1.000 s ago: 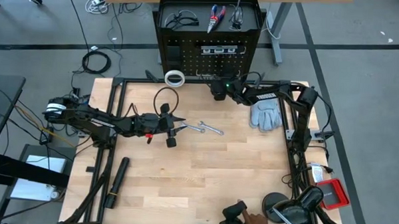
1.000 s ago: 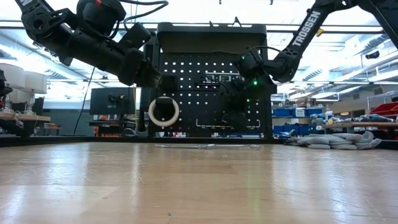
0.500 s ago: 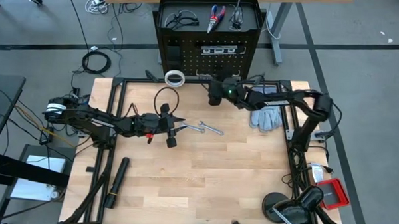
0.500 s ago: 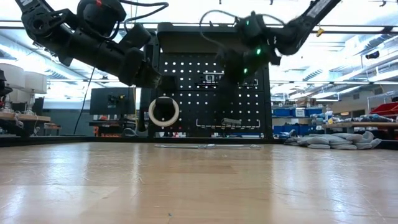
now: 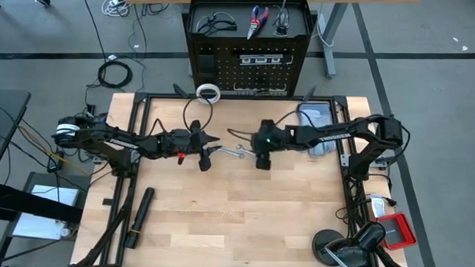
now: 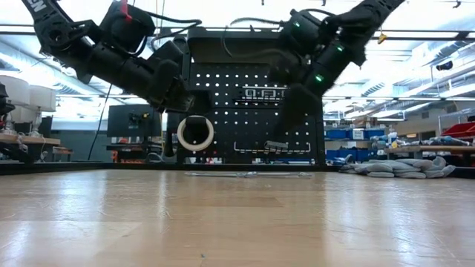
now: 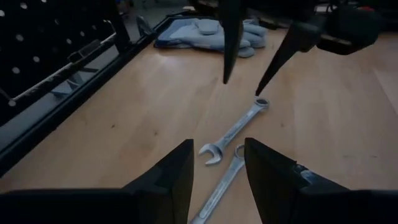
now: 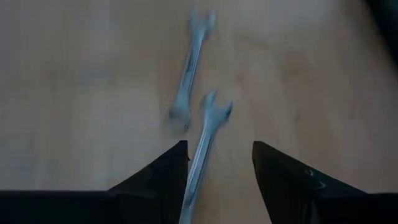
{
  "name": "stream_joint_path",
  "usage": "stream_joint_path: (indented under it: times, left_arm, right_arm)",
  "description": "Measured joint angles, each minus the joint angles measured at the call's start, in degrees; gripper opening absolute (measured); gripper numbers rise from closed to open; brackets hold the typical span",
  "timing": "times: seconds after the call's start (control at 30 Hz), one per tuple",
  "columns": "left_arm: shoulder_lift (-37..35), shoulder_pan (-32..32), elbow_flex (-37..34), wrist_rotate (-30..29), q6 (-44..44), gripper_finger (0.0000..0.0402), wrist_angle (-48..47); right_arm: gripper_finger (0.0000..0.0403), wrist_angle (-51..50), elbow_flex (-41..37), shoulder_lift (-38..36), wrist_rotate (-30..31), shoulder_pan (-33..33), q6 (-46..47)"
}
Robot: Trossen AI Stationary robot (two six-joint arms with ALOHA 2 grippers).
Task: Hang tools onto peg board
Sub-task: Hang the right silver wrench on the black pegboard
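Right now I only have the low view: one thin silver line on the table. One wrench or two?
Observer: Two wrenches, nearly in line, ends side by side.
Operator: Right end effector open?
Observer: Yes. The right end effector is open, pointing down at one wrench's open-jaw end.
Operator: And the left?
Observer: The left end effector is open, empty, facing the wrenches from the other side.

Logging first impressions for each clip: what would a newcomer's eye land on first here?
Two silver wrenches lying mid-table, with both arms converging on them: the right tool hangs open just above them, and the left tool is open beside them. Behind, the black peg board at the table's far edge has red-and-blue pliers in the tray on top, with a white tape ring at its foot.
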Motion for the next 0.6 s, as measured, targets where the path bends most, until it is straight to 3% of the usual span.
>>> stream_joint_path:
  times: [0.13, 0.27, 0.6]
  left_arm:
    - [0.47, -0.02, 0.00, 0.02, 0.00, 0.0147, 0.20]
    - [0.49, -0.02, 0.00, -0.01, 0.22, 0.0147, 0.63]
    - [0.47, -0.02, 0.02, -0.97, 0.28, 0.0147, 2.27]
  right_arm:
    - [0.0185, 7.16, -5.68, -0.08, 3.24, 1.18, 3.16]
    - [0.0186, 17.71, -10.73, -0.04, 2.37, 1.49, 6.41]
    - [0.0185, 16.67, -14.23, -0.06, 2.42, 2.75, 10.22]
